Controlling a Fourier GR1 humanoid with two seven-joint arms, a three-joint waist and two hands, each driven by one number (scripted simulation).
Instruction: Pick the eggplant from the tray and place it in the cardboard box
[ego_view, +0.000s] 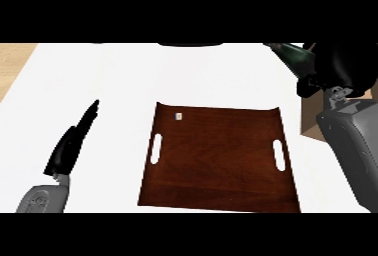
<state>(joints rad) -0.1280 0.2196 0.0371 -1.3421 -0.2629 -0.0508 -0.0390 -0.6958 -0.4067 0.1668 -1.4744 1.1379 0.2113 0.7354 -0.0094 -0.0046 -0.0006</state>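
Eggplant off the tray, over the box, with the drop point hidden.

Nearest, the left hand (72, 142) rests at the left of the white surface (88, 75), fingers straight and holding nothing. The brown tray (219, 155) at centre carries nothing now except a tiny pale mark near its far left corner. Farther, at the upper right, the right hand (336, 65) curls around a dark green-black shape that I judge to be the eggplant (291, 56), high above the cardboard box (314, 117), of which only a tan strip shows beside the forearm. The risk: the arm hides most of the box, so a release may catch its rim or land outside.
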